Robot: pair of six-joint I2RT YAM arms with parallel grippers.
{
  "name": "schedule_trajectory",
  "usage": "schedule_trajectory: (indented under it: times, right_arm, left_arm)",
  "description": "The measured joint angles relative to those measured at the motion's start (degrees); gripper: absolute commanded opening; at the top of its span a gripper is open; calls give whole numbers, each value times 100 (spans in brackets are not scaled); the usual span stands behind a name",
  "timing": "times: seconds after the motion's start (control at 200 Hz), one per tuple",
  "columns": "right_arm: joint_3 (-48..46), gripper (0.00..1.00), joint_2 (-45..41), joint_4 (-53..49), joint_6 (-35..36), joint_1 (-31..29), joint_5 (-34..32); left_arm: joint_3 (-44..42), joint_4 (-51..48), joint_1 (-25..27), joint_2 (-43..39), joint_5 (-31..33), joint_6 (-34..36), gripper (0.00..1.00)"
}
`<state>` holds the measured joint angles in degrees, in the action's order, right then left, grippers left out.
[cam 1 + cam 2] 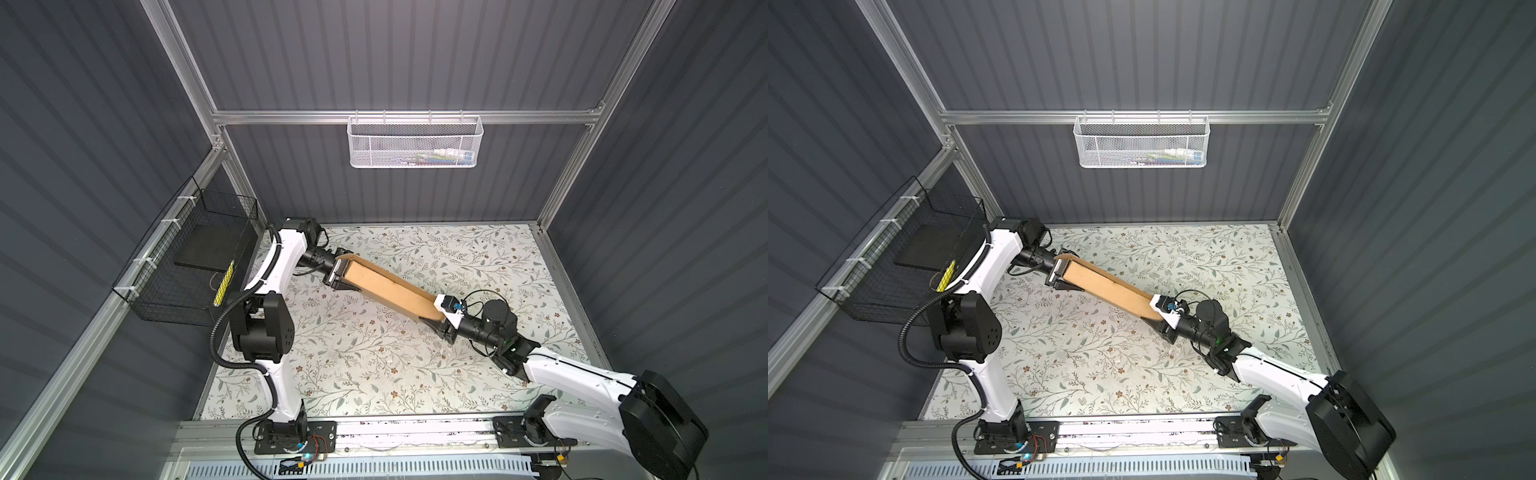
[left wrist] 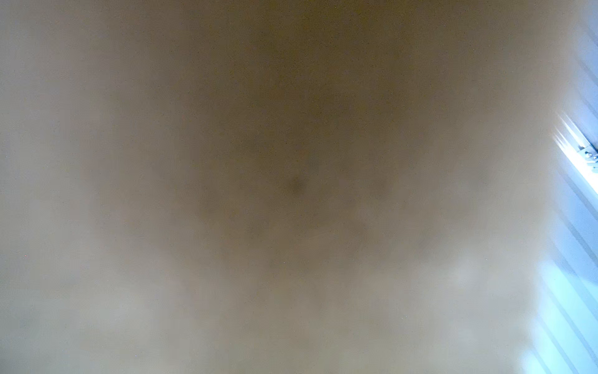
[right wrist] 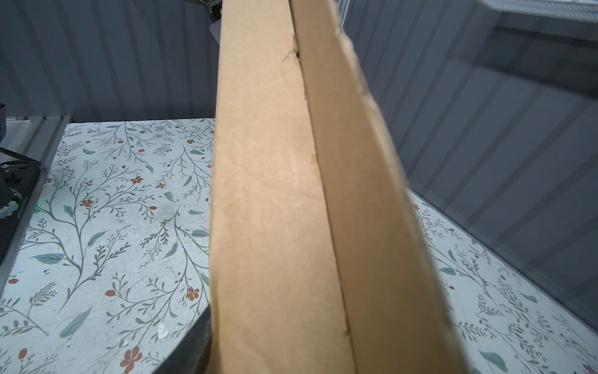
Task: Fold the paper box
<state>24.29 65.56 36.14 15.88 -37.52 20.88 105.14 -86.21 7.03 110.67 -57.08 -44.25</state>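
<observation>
01: black wire basket, fixed to the left wall rail at 9 o'clock of the tabletop. Inside it are a flat dark slab and a yellow strip. It shows in both top views.

02: left gripper, at 10 o'clock from the tabletop's middle, pointing toward 4 o'clock. One black finger lies on each side of the near end of the paper box, and cardboard fills the gap between them. Whether they press on it or only flank it cannot be told. The left wrist view is almost all blurred tan, with a sliver of wall at one edge.

03: paper box, plain brown cardboard, long and narrow from above, turned up on its edge. It slants over the middle of the tabletop from 10 o'clock to 4 o'clock, with one end at each gripper. The right wrist view shows two long panels meeting along a crease. Its lower edge is clear of the tabletop.

04: white mesh basket, on the back wall's cross rail at 12 o'clock, well apart from the box. The small items in it are too small to name.

05: right gripper, at 4 o'clock, pointing toward 10 o'clock. Its fingers straddle the box's other end. One dark finger shows against the near face and the other is hidden. Whether it pinches firmly or fits loosely cannot be told.
</observation>
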Motion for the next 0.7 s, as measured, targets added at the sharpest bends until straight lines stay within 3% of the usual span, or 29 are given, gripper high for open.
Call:
schedule_trajectory:
  times: [0.7]
  right_arm:
    - [-2,44,-378,-472,2,-4,-245]
  left_arm:
    - [767,-446,15,739,-55,605,70]
